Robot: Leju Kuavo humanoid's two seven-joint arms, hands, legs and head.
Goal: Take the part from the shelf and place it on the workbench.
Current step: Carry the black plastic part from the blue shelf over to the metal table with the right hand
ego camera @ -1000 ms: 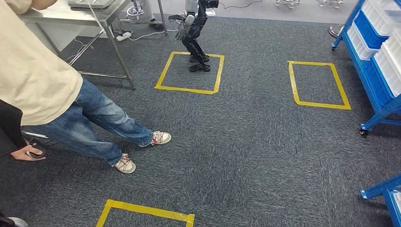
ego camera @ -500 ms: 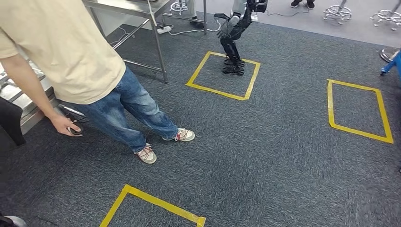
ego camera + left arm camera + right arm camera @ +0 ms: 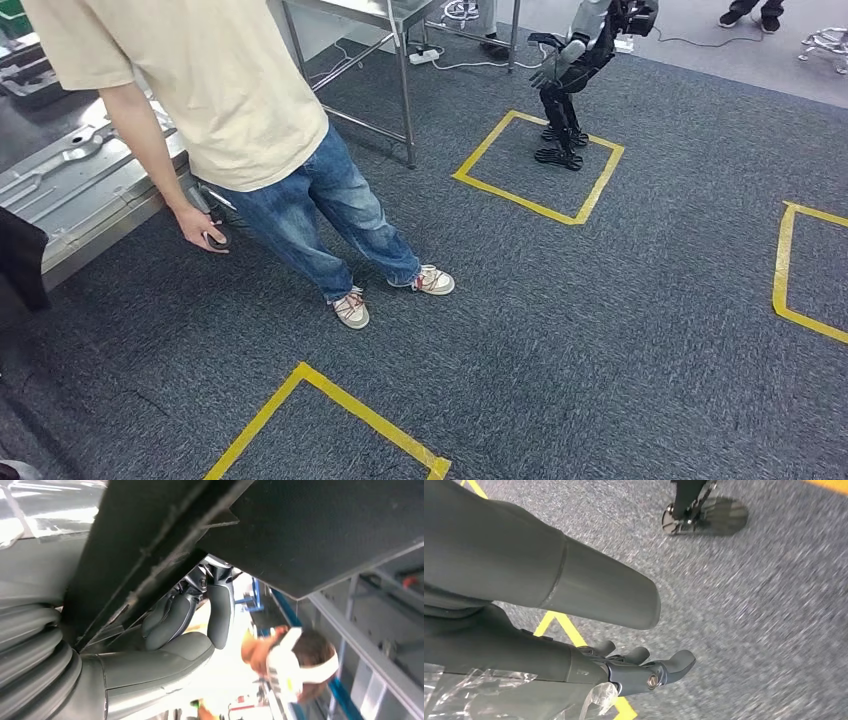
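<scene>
The left hand [image 3: 185, 625] is showing in the left wrist view with its dark fingers [image 3: 170, 620] curling up against the edge of a big dark flat piece [image 3: 300, 530], which is taking the whole upper part of that frame. This piece is maybe the part, but I cannot tell it for sure, and I cannot tell if the hand is really gripping it or only touching it. Behind the hand, at the lower right of this frame, a person with a white headset [image 3: 295, 665] is standing near a blue rail [image 3: 286, 609]. In the right wrist view the right hand [image 3: 624, 672] is hanging over the grey carpet [image 3: 774, 605], the thick thumb [image 3: 599, 590] is pointing outward and the fingers are lying almost straight over some clear plastic [image 3: 484, 690] at the lower left. Whether this hand is clamping on something, I cannot tell. In the head view a person [image 3: 230, 100] in a beige shirt and jeans is standing at the upper left, just beside a metal surface [image 3: 90, 190] that is carrying grey metal pieces [image 3: 70, 150]. Another robot [image 3: 565, 90] is standing inside a yellow tape square [image 3: 484, 145] at the upper middle of the frame.
</scene>
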